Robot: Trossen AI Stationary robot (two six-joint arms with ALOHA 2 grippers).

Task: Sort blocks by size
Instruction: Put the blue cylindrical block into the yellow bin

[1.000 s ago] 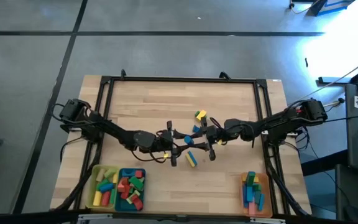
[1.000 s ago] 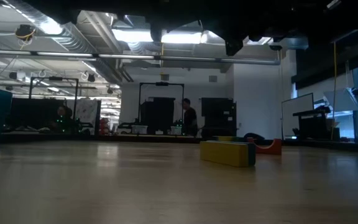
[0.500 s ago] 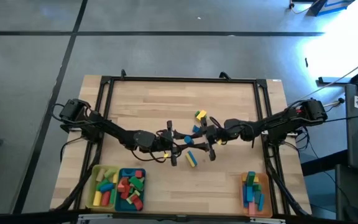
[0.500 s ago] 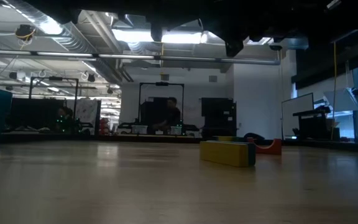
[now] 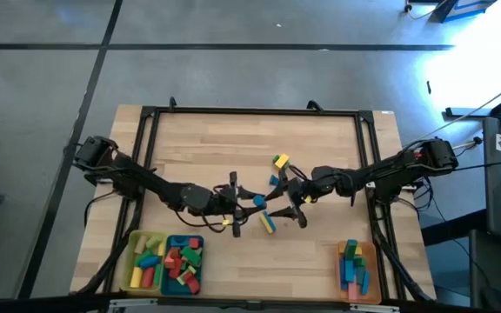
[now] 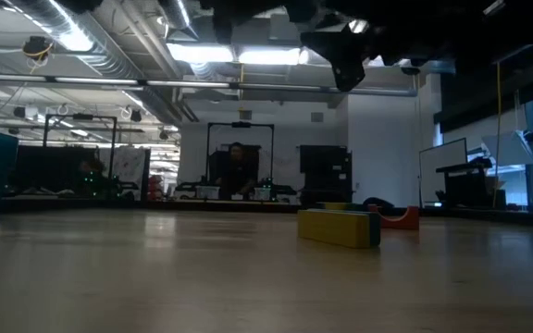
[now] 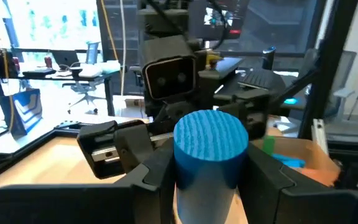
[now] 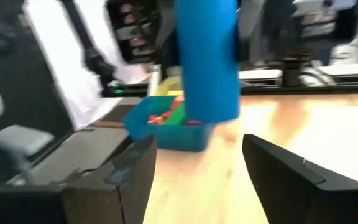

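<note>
My left gripper (image 5: 250,201) is shut on a blue cylinder block (image 7: 211,149) above the middle of the table. My right gripper (image 5: 287,196) faces it from the table's right, open, with nothing between its fingers (image 8: 129,177). In the right wrist view the cylinder (image 8: 207,62) stands upright beyond those fingers. Loose blocks lie flat on the table: a yellow and green pair (image 5: 279,162), a blue one (image 5: 274,180) and a yellow one with a blue end (image 5: 268,223). The low view shows that yellow block (image 6: 338,227) and a red arch (image 6: 401,217). My left gripper pinches the cylinder's round side (image 7: 185,177) between its two fingers, below the top end (image 7: 211,132). The fingers come level from the table's left and lie across the cylinder. The cylinder stands about upright, lifted clear of the table.
A yellow tray (image 5: 146,261) and a teal tray (image 5: 183,263) with sorted blocks stand at the near left, and an orange tray (image 5: 355,265) with blue blocks at the near right. A black frame (image 5: 250,111) runs around the table. A person shows far off in the room (image 6: 237,171).
My left gripper has drawn back a little toward the table's left edge, taking the blue cylinder with it. The cylinder has come away from my right gripper, which has stayed in place and turned slightly.
</note>
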